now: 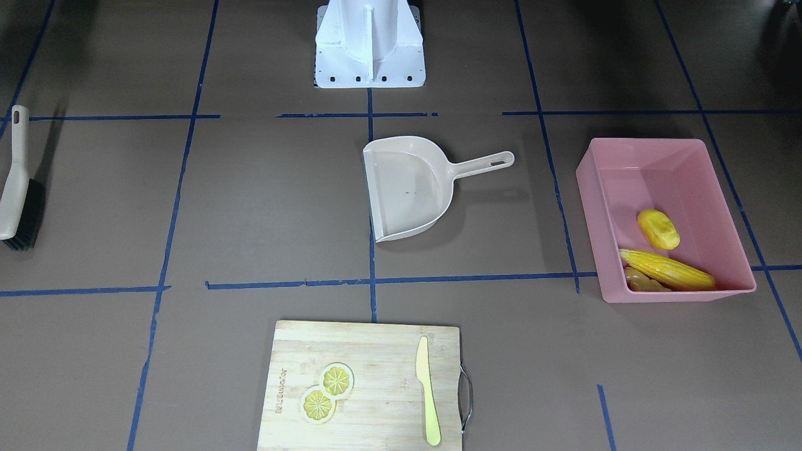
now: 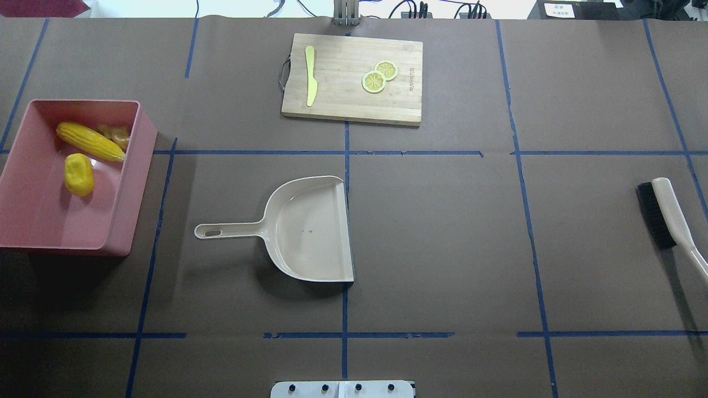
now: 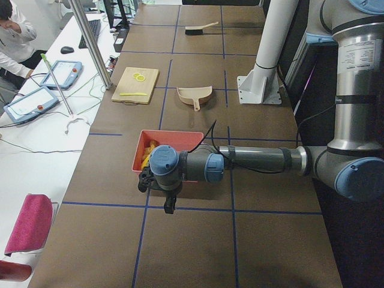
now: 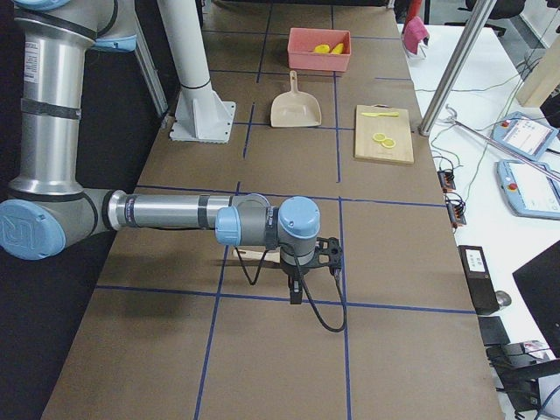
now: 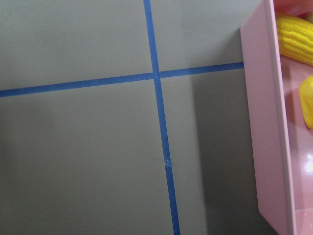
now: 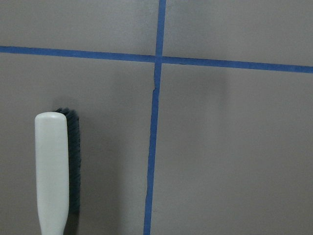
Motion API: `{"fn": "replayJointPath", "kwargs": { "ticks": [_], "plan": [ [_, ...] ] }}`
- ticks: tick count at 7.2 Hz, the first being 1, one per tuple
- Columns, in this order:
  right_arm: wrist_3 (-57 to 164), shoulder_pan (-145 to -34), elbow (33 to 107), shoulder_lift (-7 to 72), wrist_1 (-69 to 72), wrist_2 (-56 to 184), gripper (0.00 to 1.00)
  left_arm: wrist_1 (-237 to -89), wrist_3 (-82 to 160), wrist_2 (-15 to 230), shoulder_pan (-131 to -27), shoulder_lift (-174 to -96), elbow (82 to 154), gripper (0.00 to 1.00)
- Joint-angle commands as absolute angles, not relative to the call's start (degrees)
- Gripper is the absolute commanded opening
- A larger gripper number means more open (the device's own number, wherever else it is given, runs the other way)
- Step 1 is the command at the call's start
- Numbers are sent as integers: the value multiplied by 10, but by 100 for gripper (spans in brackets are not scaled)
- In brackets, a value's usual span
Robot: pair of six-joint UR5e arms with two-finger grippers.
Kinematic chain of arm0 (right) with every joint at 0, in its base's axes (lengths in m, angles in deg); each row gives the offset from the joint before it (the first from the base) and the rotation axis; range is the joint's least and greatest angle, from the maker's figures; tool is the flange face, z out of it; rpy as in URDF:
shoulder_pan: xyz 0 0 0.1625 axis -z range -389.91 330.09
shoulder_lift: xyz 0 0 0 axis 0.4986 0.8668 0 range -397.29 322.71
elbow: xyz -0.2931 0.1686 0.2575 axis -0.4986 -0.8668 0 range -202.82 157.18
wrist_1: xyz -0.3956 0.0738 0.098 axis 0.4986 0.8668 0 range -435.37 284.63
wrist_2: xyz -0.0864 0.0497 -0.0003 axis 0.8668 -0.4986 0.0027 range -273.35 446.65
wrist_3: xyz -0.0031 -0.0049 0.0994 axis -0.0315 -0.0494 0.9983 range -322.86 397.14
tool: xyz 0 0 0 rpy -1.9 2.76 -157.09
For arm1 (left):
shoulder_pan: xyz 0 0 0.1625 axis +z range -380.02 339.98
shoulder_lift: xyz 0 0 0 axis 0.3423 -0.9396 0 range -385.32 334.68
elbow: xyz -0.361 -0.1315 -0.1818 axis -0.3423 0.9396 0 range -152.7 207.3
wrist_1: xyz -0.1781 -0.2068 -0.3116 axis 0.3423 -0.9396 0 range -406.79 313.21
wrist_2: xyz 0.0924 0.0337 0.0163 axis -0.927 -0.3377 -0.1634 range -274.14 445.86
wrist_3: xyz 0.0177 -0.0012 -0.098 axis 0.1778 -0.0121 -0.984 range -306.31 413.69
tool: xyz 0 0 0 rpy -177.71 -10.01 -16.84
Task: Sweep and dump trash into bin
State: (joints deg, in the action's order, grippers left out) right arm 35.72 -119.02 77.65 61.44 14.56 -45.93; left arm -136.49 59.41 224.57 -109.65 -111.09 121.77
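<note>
The trash lies inside the pink bin (image 1: 626,169), (image 2: 33,221): a yellow corn cob (image 1: 667,269), a lumpy yellow oval vegetable (image 1: 658,229) and a tan ginger root (image 1: 645,282) half hidden behind the cob. The left wrist view shows the bin's wall (image 5: 266,122) and the corn cob (image 5: 296,32). My left gripper (image 3: 157,191) hangs beside the bin, empty but seen only from the side, so I cannot tell whether it is open or closed. My right gripper (image 4: 325,254) hovers by the brush, also seen only from the side.
An empty beige dustpan (image 2: 310,229) lies mid-table. A brush (image 2: 666,213) with black bristles rests near the right edge, and appears below the right wrist (image 6: 51,171). A wooden cutting board (image 2: 343,105) at the far side holds two lemon slices (image 2: 379,77) and a pale green knife (image 2: 311,83).
</note>
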Motion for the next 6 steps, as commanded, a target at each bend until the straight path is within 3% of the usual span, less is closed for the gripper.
{"fn": "replayJointPath", "kwargs": {
  "ticks": [1, 6],
  "plan": [
    [361, -1190, 775, 614, 144, -459, 100, -1363, 595, 2246, -1096, -1110, 1214, 100],
    [362, -1190, 775, 616, 144, -459, 100, -1367, 599, 2243, -1095, -1108, 1215, 100]
  ]
}}
